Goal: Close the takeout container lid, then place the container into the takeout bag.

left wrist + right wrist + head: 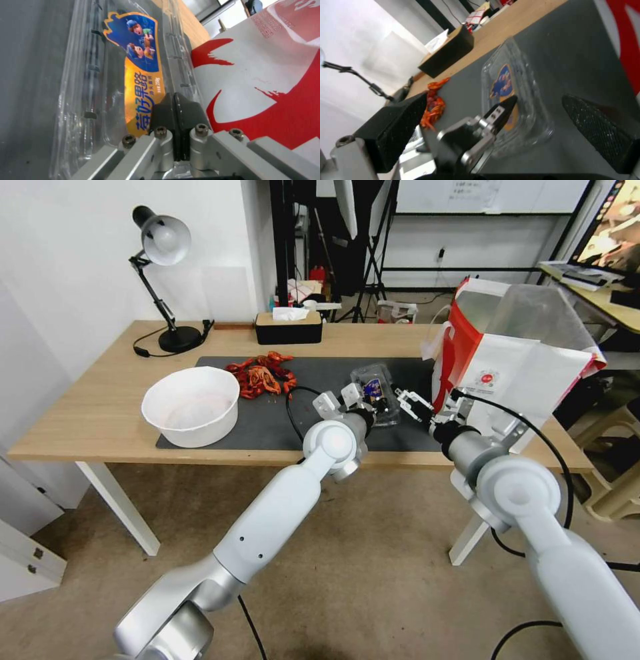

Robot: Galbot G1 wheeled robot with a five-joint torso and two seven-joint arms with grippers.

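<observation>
The takeout container [375,395] is seen just right of centre in the head view, sitting on the dark mat [267,420] that covers the middle of the wooden surface [100,413]. It's a small clear plastic clamshell with rounded corners, and the lid [140,72] carries a blue and orange sticker with cartoon figures and dark blue lettering, which is best seen in the left wrist view. The dark mat is made out through the plastic, and the container looks empty; the lid looks to be lying down flat, though whether it's snapped shut can't be told.

The left claw [353,400] is parked right at the near edge of the container, and in its wrist view the two black fingertips [175,112] are pressed together, closed, resting over the lid's sticker end with nothing visibly pinched between them. The right claw [412,405] is held just right of the container, its mesh-faced pads [600,132] spread wide apart, gripping nothing.

The takeout bag [513,353] is stood upright at the right of the frame, white with red side panels, a small round red logo and a silvery inside, just beside the container. A white bowl [191,405] and a pile of red crayfish [261,375] are spotted over on the left of the mat.
</observation>
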